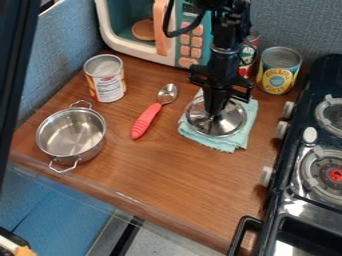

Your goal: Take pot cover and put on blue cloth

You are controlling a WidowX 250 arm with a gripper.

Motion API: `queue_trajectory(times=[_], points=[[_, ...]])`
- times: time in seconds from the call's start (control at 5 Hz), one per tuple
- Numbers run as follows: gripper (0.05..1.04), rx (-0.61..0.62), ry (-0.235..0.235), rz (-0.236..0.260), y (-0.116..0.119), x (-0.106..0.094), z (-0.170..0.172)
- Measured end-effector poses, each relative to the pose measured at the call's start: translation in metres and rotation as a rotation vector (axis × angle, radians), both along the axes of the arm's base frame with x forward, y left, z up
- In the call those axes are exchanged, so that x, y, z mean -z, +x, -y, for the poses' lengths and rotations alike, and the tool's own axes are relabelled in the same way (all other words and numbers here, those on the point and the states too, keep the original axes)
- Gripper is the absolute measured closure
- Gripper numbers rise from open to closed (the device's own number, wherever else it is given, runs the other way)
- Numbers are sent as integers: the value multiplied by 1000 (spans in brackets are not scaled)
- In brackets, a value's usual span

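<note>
The black gripper (pixel 214 111) hangs straight down over the right half of the counter, its two fingers close together at the middle of the silver pot cover (pixel 231 120). It is shut on the cover's knob, which is hidden by the fingers. The round metal cover rests on the light blue cloth (pixel 230 144), whose edges stick out around it, mostly at the front and right.
An open silver pot (pixel 72 135) stands at the left. Between it and the cloth lies a red-handled spoon (pixel 146 120). Cans (pixel 105 80) (pixel 278 71) and a toy microwave (pixel 137 27) stand behind. A stove (pixel 320 150) borders the counter's right side.
</note>
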State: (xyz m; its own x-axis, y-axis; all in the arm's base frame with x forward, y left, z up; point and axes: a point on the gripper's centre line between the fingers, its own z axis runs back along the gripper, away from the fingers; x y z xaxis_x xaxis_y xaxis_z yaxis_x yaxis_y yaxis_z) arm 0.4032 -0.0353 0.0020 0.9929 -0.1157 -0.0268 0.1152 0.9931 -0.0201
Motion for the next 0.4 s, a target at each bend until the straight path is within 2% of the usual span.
queue_trajectory(times=[0.2,0.4], points=[[607,-22,-8,42,-1,-30,1],[310,-25,-39,78,-8,-63,4]])
